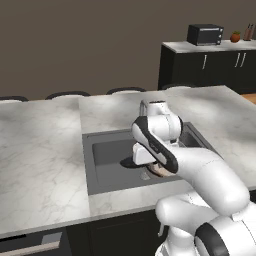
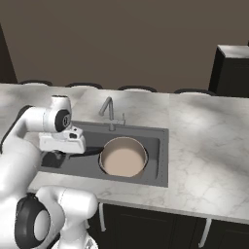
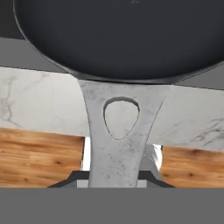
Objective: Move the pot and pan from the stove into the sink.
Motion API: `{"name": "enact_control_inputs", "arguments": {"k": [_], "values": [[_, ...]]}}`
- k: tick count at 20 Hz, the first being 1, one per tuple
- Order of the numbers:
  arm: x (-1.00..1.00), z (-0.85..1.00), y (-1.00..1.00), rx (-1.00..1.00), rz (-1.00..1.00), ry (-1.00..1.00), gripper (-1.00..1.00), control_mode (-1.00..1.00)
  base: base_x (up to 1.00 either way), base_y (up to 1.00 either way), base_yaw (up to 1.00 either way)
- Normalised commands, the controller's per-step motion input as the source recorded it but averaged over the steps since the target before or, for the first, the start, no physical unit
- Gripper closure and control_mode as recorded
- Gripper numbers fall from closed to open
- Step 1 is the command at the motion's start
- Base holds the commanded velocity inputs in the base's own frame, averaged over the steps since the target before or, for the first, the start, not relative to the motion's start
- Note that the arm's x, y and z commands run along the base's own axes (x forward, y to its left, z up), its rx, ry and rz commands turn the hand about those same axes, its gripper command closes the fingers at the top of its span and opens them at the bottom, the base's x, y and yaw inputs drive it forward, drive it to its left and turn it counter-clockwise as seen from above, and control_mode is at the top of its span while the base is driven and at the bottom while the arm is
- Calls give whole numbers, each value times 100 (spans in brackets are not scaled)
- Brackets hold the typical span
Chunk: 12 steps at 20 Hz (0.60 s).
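One arm: bent forward over the sink (image 2: pixel 160 146), wrist low above its left half.
Hand (image 3: pixel 116 181): closed on the pan (image 3: pixel 122 39) handle.
Pan: held over the sink.
Pot (image 2: pixel 123 156): upright in the sink, right half.

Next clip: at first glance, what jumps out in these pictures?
The wide tan pot sits in the dark sink, in its right part as seen from the right base view, near the silver faucet. In the hand view, the black pan looms large, its grey handle running down into the shut gripper. The white arm bends low over the basin's left side.
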Motion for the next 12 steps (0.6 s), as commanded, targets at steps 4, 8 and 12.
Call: {"name": "enact_control_inputs", "arguments": {"k": [4, 8, 12], "values": [[37, -40, 11, 0, 0, 0, 100, -100, 0, 0, 0], [3, -5, 0, 0, 0, 0, 100, -100, 0, 0, 0], [0, -19, 0, 0, 0, 0, 100, -100, 0, 0, 0]]}}
